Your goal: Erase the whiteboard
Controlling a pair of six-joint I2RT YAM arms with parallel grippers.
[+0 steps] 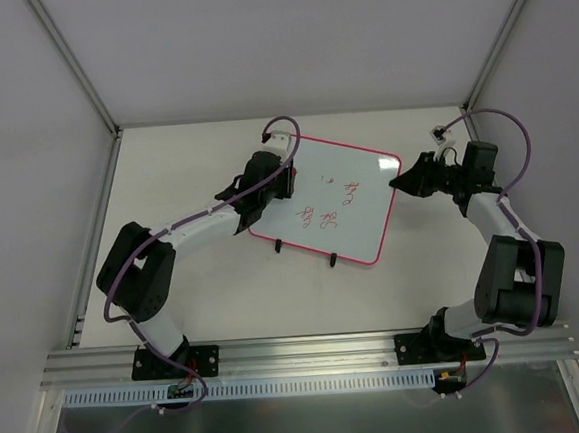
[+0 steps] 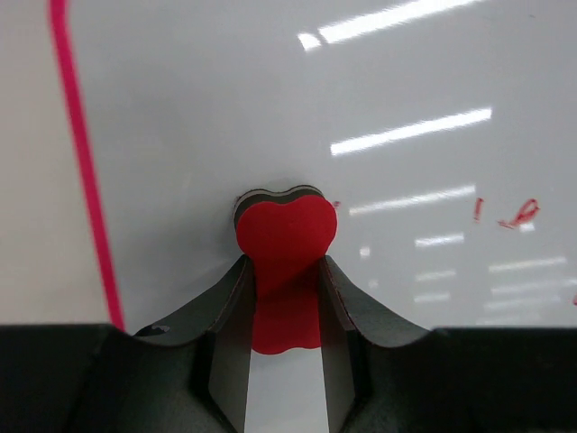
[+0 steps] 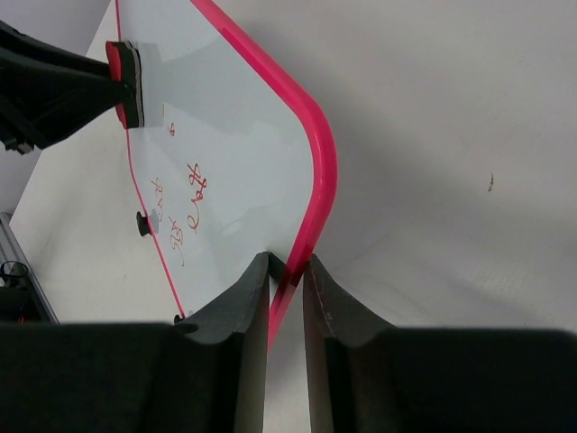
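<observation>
- The whiteboard (image 1: 339,177) sits near the middle of the pale worktop (image 1: 167,186), between the 2 arms, turned at an angle to the worktop's edges; its frame is pink-red with rounded corners
- 2 small black feet (image 1: 280,244) stick out along its near edge; whether the board lies flat or leans up cannot be told
- Red handwritten marks (image 1: 329,208) cover the middle of the white surface; the left part near the frame looks blank
- The left claw (image 1: 289,181) is over the board's left end; it is clamped narrow on a red eraser (image 2: 286,234); the eraser's rounded end, red with a dark layer behind it, pokes past the fingertips and presses against the white surface
- In the left wrist view a few red strokes (image 2: 518,215) lie to the right of the eraser, apart from it
- The right claw (image 1: 395,183) is at the board's right edge, by the far right corner; its fingers (image 3: 248,298) pinch the pink-red frame between them, closed tight on it
</observation>
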